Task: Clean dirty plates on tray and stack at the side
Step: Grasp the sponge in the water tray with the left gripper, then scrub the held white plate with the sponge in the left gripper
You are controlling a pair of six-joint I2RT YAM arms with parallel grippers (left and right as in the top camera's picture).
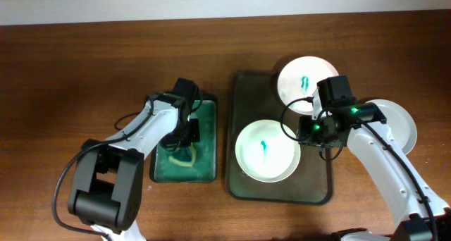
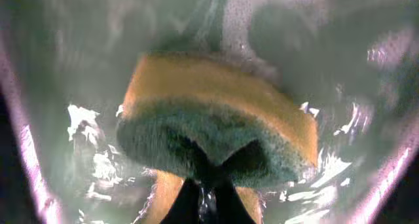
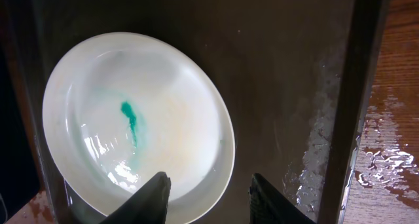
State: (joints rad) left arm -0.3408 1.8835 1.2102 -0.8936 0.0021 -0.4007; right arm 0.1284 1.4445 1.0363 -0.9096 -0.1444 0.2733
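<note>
My left claw (image 2: 208,199) is closed, its fingertips pinched into the green face of a yellow sponge (image 2: 216,112). The sponge is down in the small green tray (image 1: 208,172), whose floor looks wet.

My right claw (image 3: 213,199) has its fingers apart and holds nothing. It hangs over the dark tray (image 3: 294,86), one finger above the rim of the middle plate (image 3: 137,119).

- That plate lies in the tray with a teal smear at its centre.
- The second plate (image 1: 304,77), also smeared, sits at the tray's far right corner, overlapping the rim.
- The third plate (image 1: 402,121) lies on the tabletop (image 1: 70,72) right of the tray, partly under my right arm. I cannot judge its face.
</note>
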